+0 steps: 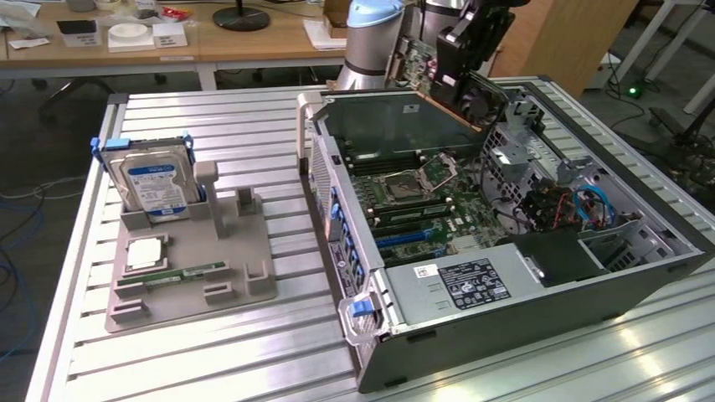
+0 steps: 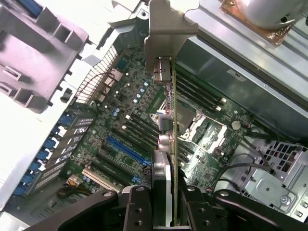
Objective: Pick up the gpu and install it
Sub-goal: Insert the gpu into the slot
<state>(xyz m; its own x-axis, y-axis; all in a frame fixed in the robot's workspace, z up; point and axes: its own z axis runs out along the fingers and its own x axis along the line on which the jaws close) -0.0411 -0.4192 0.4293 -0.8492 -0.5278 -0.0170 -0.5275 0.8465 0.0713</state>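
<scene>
place: robotics lab | evidence: slatted aluminium bench [image 1: 223, 368]; wooden desks [image 1: 257, 42]; open PC case [image 1: 503, 339]

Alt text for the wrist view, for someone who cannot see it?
The claw grips the gpu edge-on, its metal bracket at the far end, over the open case. Beneath it lies the motherboard with a blue slot.
</scene>
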